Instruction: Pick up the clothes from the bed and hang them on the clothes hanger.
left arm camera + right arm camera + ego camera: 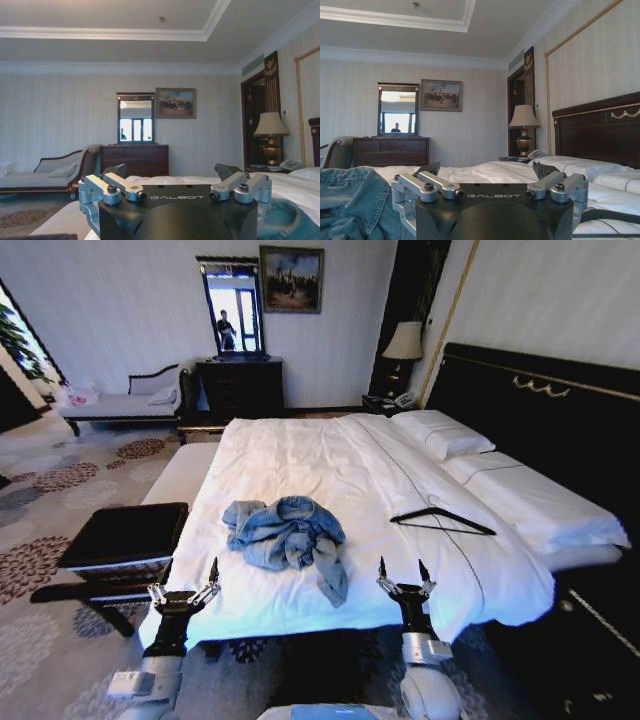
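Note:
A light-blue denim jacket, the clothes (288,536), lies crumpled on the white bed (310,455) near its foot edge. The jacket also shows in the right wrist view (350,205) and as a blue patch in the left wrist view (290,222). The black clothes hanger (441,521) lies flat on the duvet to the jacket's right. My left gripper (190,572) hovers open at the foot edge, left of the jacket. My right gripper (404,572) hovers open at the bed's near long side, between jacket and hanger. Nothing is between either pair of fingers.
A black-cushioned bench (120,540) stands left of the bed, close to my left arm. A dark dresser with mirror (240,380) and a pale chaise (125,405) stand at the far wall. A lamp (403,345) sits by the black headboard (540,410).

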